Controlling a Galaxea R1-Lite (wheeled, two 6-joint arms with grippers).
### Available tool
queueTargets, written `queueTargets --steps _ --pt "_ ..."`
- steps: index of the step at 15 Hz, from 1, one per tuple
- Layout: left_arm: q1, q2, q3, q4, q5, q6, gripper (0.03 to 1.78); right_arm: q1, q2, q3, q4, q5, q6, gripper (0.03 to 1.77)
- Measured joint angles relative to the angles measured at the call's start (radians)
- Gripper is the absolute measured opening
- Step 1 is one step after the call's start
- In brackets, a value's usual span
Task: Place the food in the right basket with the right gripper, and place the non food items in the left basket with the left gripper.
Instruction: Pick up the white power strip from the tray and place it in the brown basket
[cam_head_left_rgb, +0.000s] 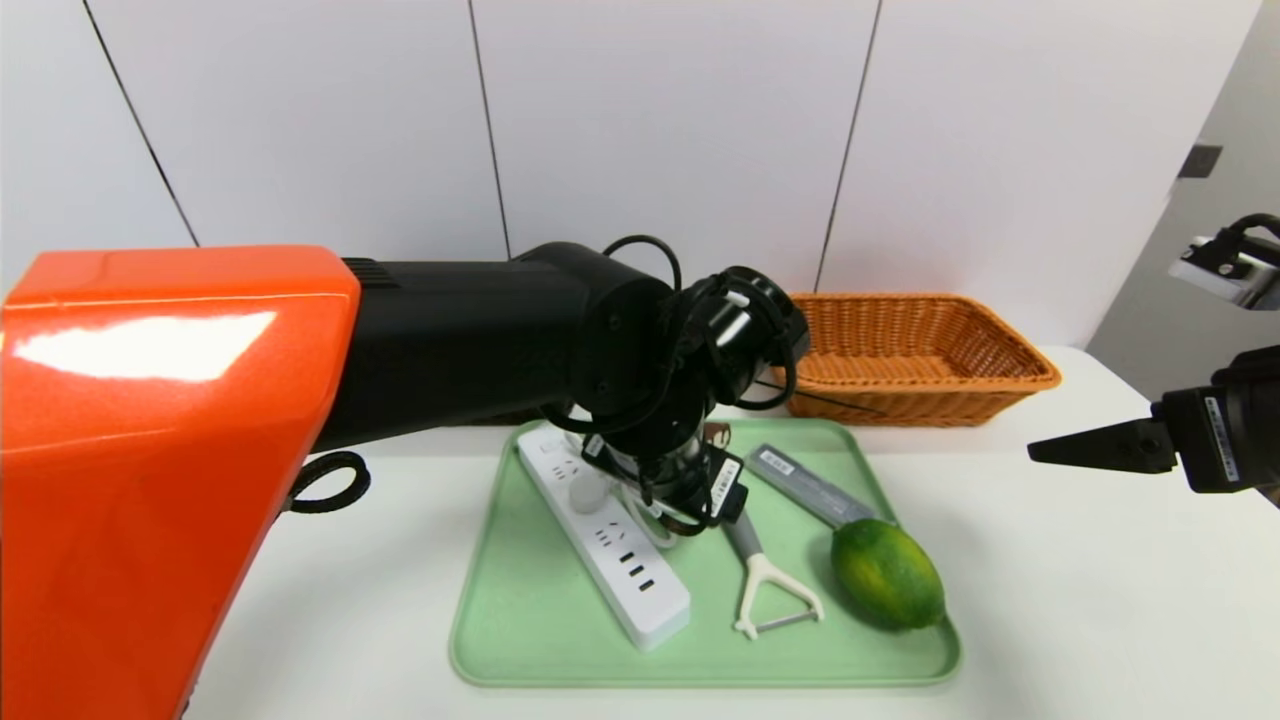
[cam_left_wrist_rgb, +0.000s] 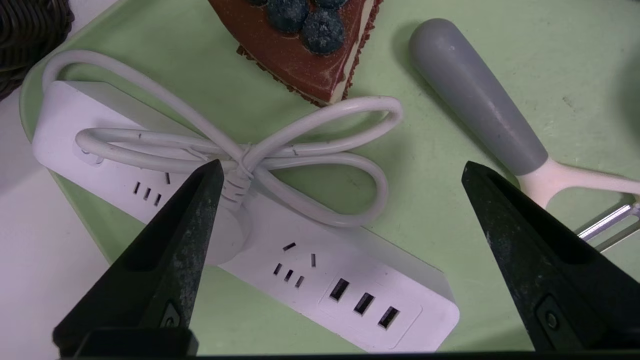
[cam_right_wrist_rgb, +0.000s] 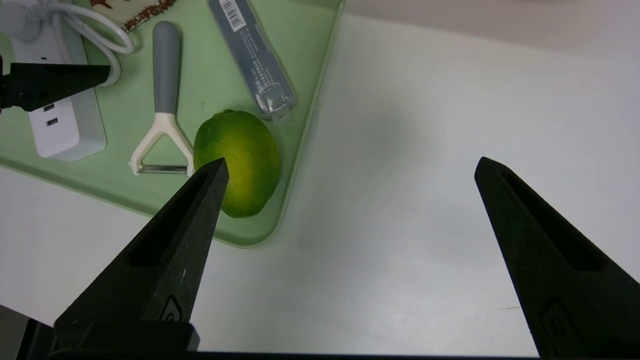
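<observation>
Left end effector (cam_left_wrist_rgb: 340, 170) wide open, empty, above power strip (cam_left_wrist_rgb: 310, 280); right end effector (cam_right_wrist_rgb: 350, 165) also wide open, empty, beside tray.

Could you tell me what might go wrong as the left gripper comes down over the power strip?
The left gripper hangs open over the power strip, whose bundled cord lies loose on top. The jaws might catch only the cord, leaving the strip dangling. The cake slice and peeler lie close by and could be knocked. The right gripper waits open beside the tray.
</observation>
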Motion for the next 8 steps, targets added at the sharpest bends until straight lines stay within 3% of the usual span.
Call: queueTargets --steps 8 --pt "0.045 0.006 -0.001 -0.007 0.024 -0.006 1.69 -0.001 -0.02 0.034 -0.001 0.003 0.003 1.7"
